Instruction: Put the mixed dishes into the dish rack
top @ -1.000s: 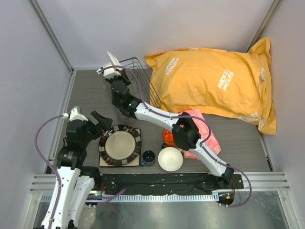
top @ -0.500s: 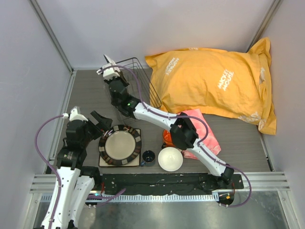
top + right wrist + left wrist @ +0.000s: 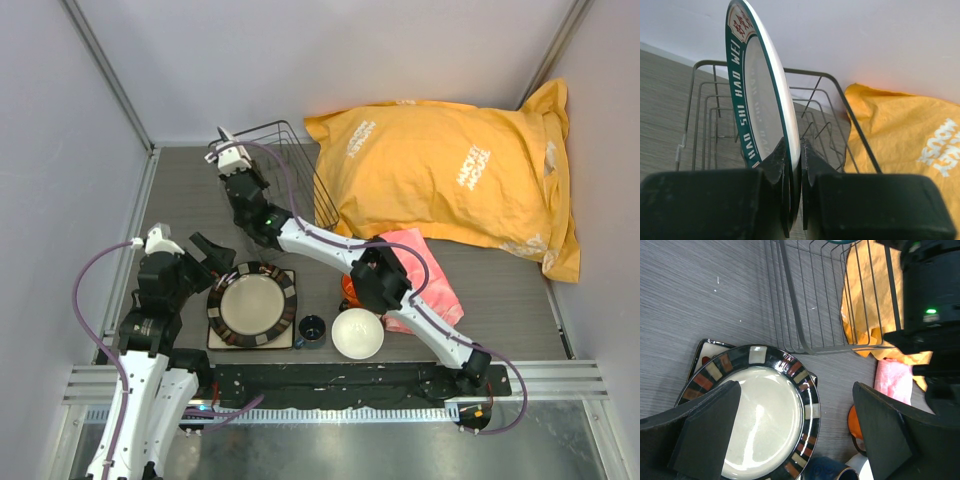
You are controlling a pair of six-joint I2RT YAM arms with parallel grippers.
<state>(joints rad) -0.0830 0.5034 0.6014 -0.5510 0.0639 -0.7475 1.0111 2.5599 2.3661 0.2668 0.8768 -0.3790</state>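
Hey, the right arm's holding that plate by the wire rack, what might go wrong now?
The right tool pinches the white plate with the printed green rim only at its edge, upright; touching a wire, it may pivot or slip. The dark grey wire dish rack looks light, so a sideways nudge might shove it against the big yellow bag.

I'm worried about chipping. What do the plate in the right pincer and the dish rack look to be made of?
The white plate, clamped in the right pincer, is likely glazed ceramic, possibly melamine. It has a glossy face with soft reflections and a printed green rim. The dish rack is thin dark grey metal wire, perhaps coated. Its rods are slim and evenly bent.
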